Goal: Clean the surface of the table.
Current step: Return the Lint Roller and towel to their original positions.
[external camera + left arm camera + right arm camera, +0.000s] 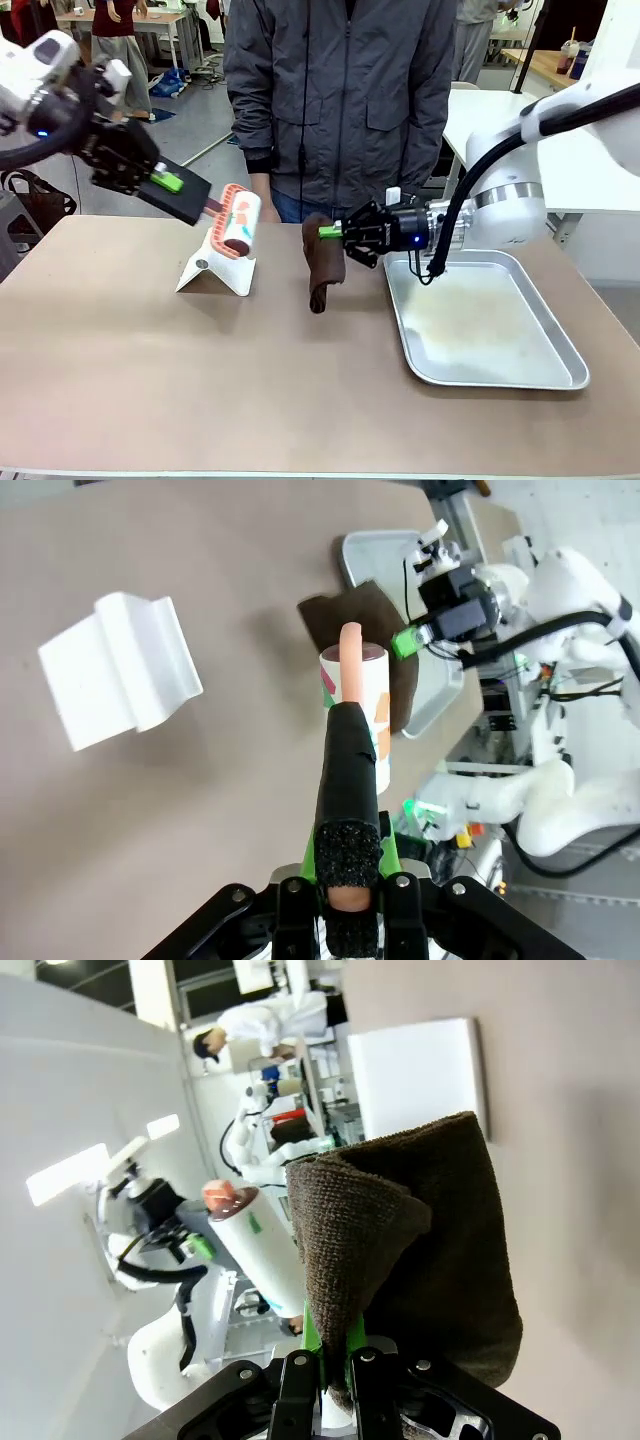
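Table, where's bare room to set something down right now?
The table is bare along the whole near edge and across the left, in front of the white stand. It is crowded mid-far: roller, hanging cloth, then the tray on the right.

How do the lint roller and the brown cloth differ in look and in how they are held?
The lint roller is a rigid white cylinder, gripped by its dark handle in the left gripper; the brown cloth is soft, hanging folded from the right gripper. Both are held above the table.
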`<state>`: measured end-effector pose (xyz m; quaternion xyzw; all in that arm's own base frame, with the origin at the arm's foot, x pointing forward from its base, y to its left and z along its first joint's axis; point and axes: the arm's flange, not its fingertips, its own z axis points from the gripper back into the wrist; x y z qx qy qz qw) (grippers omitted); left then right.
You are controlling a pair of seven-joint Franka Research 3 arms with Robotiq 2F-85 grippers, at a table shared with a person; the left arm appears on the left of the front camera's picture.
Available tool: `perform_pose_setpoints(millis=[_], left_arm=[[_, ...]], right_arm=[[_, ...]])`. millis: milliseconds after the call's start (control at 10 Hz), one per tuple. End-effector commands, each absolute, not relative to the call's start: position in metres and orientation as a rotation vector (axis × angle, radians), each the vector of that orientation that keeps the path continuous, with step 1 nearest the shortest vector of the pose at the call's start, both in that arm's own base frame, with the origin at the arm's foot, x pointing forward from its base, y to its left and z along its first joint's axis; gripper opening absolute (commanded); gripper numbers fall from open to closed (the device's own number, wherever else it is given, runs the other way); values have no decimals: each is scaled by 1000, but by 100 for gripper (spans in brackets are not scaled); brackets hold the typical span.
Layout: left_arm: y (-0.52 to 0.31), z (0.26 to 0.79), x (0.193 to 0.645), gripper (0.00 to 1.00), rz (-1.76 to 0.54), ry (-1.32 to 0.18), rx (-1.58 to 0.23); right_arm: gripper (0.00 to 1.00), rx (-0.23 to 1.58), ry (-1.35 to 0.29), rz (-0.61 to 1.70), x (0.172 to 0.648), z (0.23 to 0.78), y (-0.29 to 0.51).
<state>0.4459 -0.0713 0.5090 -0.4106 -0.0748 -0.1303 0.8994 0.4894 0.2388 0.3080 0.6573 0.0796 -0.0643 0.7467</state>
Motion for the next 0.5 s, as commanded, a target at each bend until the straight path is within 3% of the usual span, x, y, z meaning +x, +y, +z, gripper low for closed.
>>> perform_pose_setpoints(millis=[0,100,200,400], left_arm=[[-87,500,463,22,-217,-154,-812],[-92,490,472,22,-161,-92,-792],[-87,502,453,22,-256,-157,-826],[-87,502,453,22,-256,-157,-826]], right_arm=[[9,1407,172,-266,481,305,234],[9,1381,191,-308,475,299,227],[9,1414,190,-184,485,299,236],[9,1414,190,-184,485,299,236]])
